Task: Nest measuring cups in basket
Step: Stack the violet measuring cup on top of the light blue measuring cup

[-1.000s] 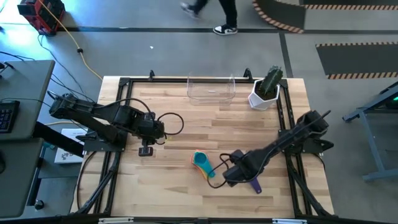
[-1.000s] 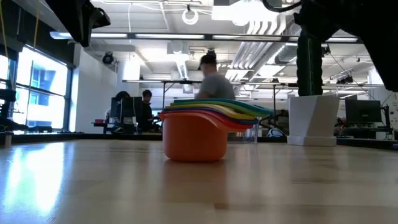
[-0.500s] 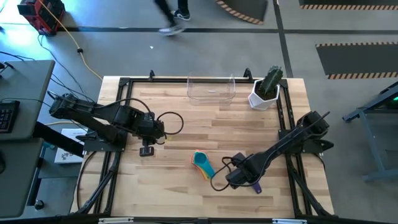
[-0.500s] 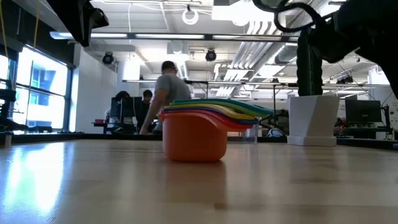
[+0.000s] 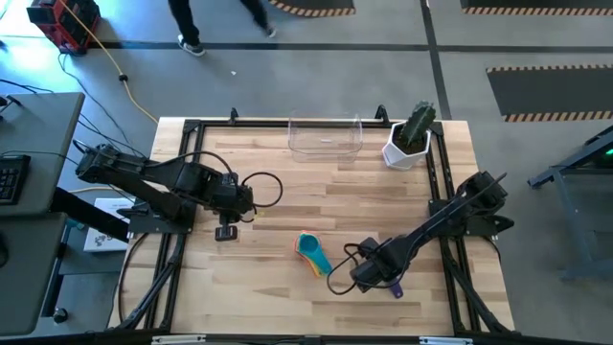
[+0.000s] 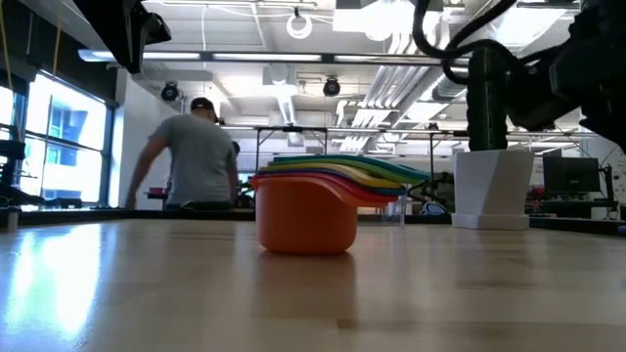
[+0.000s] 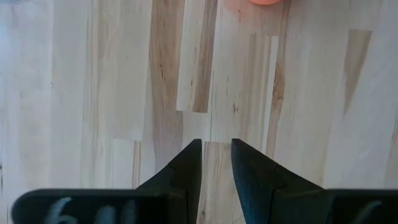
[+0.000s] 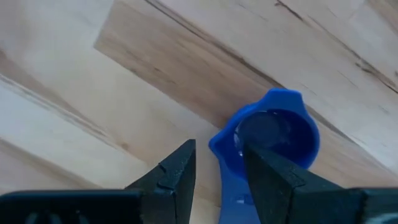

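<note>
The right gripper (image 8: 217,177) hangs low over the blue measuring cup (image 8: 277,134), which lies apart on the table (image 5: 287,192) beside the nested stack of cups (image 5: 313,253), jaws slightly apart with the cup's rim between them and not visibly pinched. The cup looks light, stiff and slick, so it would likely skate or tip under a careless squeeze; the short flat handle or the thin rim seems the surest hold. The clear basket (image 5: 326,140) stands well apart at the far edge. The left gripper (image 7: 214,165) waits over bare wood, jaws narrowly apart
</note>
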Robot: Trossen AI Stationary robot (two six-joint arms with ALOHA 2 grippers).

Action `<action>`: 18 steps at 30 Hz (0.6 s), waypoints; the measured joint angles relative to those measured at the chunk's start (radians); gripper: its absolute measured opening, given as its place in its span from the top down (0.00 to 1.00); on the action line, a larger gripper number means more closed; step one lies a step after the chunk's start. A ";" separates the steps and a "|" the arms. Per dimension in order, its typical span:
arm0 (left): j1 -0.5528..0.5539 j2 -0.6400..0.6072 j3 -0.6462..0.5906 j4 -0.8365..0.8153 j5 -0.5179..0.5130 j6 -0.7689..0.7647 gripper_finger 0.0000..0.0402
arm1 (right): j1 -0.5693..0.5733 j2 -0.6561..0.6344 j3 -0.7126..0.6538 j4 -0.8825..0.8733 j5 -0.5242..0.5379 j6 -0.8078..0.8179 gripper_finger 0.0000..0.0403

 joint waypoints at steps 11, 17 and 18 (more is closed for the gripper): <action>0.000 0.000 0.000 0.000 0.000 0.000 0.80 | 0.000 0.000 -0.082 0.097 -0.057 0.028 0.71; 0.000 0.000 0.000 0.000 0.000 0.001 0.80 | -0.004 0.000 -0.084 0.111 -0.076 0.050 0.90; 0.000 0.000 0.000 0.000 0.000 0.001 0.80 | -0.006 -0.001 -0.082 0.113 -0.076 0.053 0.94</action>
